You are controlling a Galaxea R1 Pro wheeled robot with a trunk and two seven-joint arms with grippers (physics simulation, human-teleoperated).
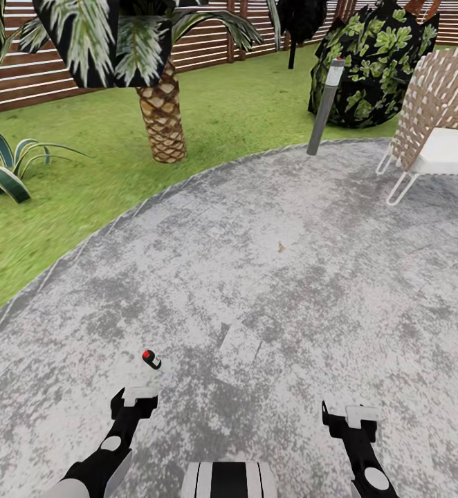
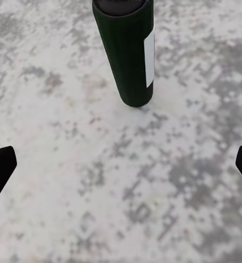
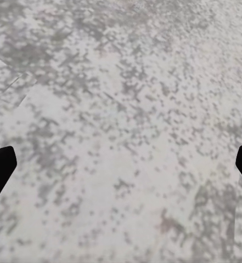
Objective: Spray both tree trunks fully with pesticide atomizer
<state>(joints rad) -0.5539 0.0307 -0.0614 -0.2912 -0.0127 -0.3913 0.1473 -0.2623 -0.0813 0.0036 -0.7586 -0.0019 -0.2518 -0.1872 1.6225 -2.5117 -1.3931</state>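
Head view: the atomizer [image 1: 150, 360] stands on the floor [image 1: 277, 277] just beyond the left tool [image 1: 133, 403], both tools spread wide, empty.

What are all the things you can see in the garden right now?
pesticide atomizer: one, dark with red top, on the floor just ahead of the left gripper
floor: grey mottled paving
lawn: green, beyond the paving
palm: one, scaly brown trunk, on the lawn
striped plant: one, green and pale, far left
lamp post: one, grey, at the paving's edge
bush: one, dark leafy
chair: one, woven beige, white seat
fence: brown slats
left gripper: open
right gripper: open
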